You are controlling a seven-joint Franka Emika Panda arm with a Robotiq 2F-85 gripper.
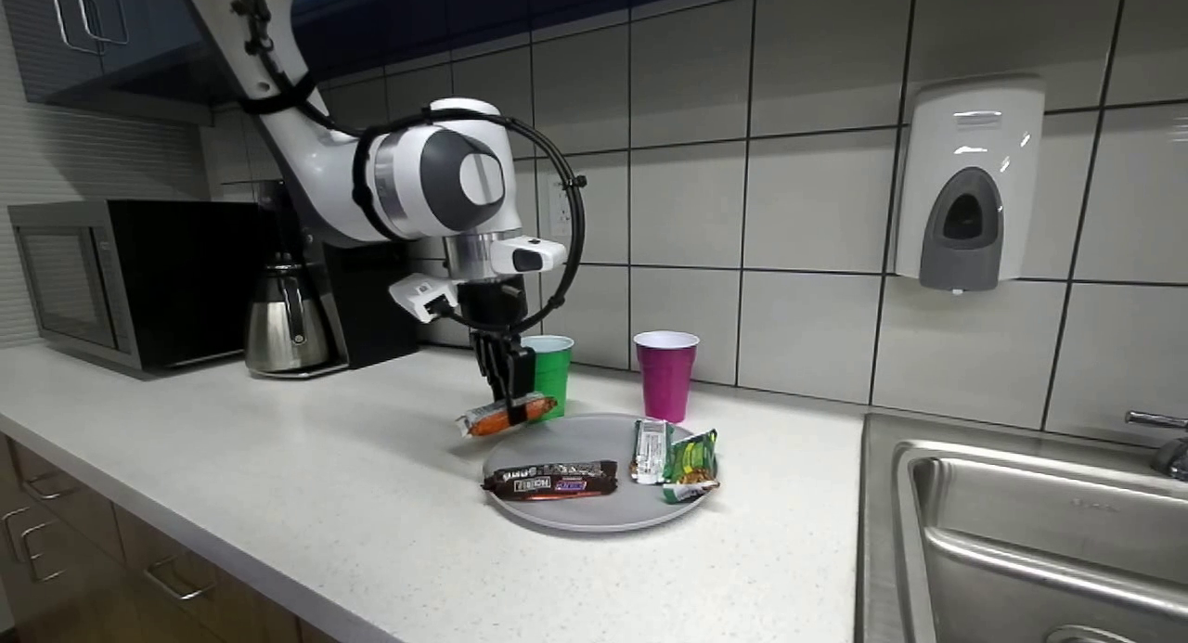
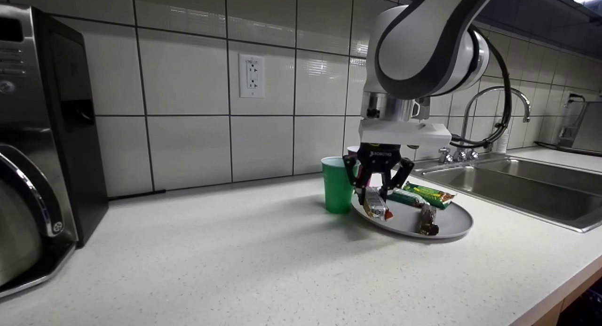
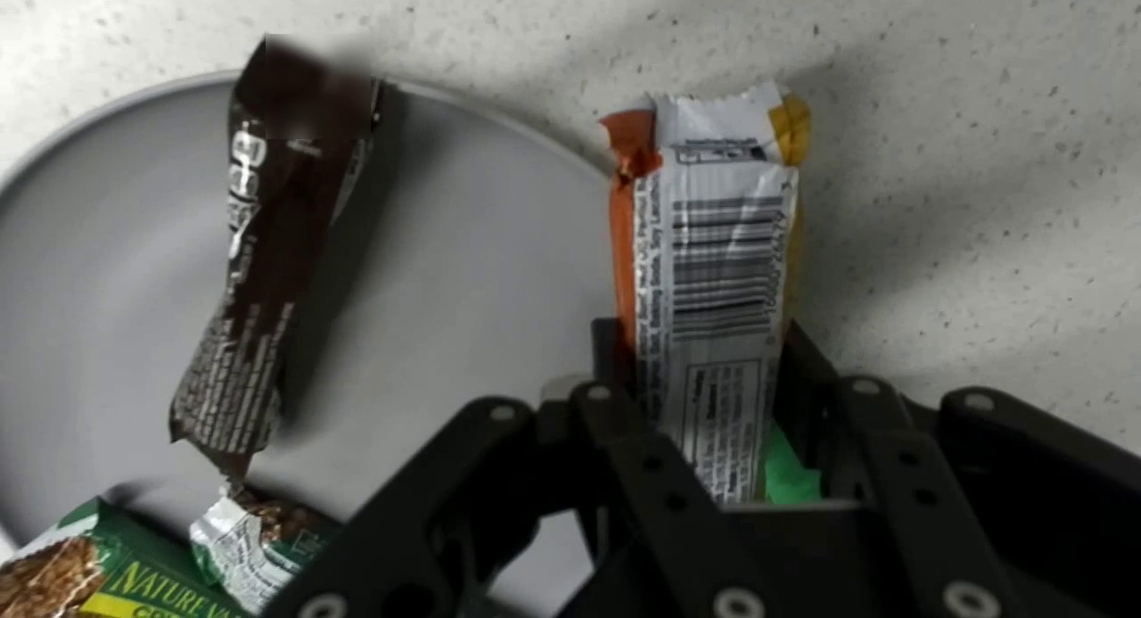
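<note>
My gripper (image 3: 704, 355) is shut on a wrapped bar (image 3: 722, 243), orange and yellow at the sides with a white barcode face. In both exterior views this bar (image 1: 492, 423) is off the counter near the rim of a grey plate (image 1: 594, 520), slightly tilted. On the plate lie a dark brown wrapped bar (image 1: 552, 482), a green packet (image 2: 430, 194) and a white-and-green wrapper (image 1: 651, 451). Close behind the gripper stands a green cup (image 2: 336, 187); a patch of that green cup (image 3: 792, 475) shows between the fingers in the wrist view.
A magenta cup (image 1: 666, 379) stands behind the plate, mostly hidden in an exterior view. A steel sink (image 1: 1021, 513) lies on one side of the plate. A coffee maker (image 2: 47, 128) with its steel carafe (image 1: 286, 318) and a microwave (image 1: 130, 281) are farther along the counter (image 2: 211, 260).
</note>
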